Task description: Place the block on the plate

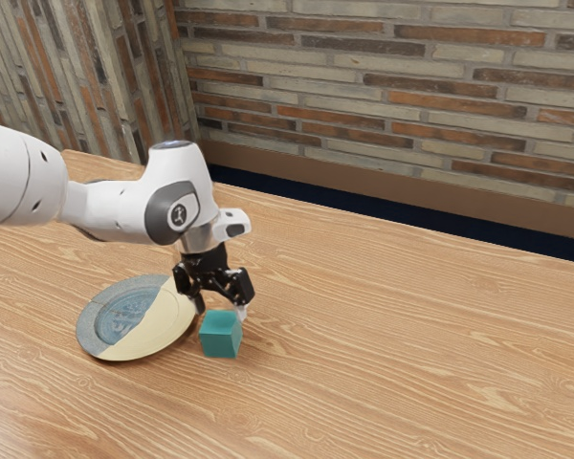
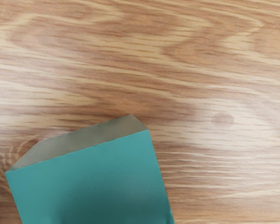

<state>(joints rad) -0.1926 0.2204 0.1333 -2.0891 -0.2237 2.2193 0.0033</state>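
In the exterior view my gripper [image 1: 220, 308] is open, low over the teal block [image 1: 220, 335], its fingers spread about as wide as the block. The fingertips are at the block's far upper edge, partly hidden by it. In the wrist view the block [image 2: 98, 182] looms large at the lower edge, turned somewhat relative to my hand, with its top and one grey-looking side visible. A round plate [image 1: 161, 330], part blue-grey and part cream, lies just beside the block, toward the exterior view's left.
The wooden table [image 1: 392, 354] stretches toward the exterior view's right. Beyond its far edge stands a brick wall [image 1: 411, 105]. My arm reaches over the plate's far side.
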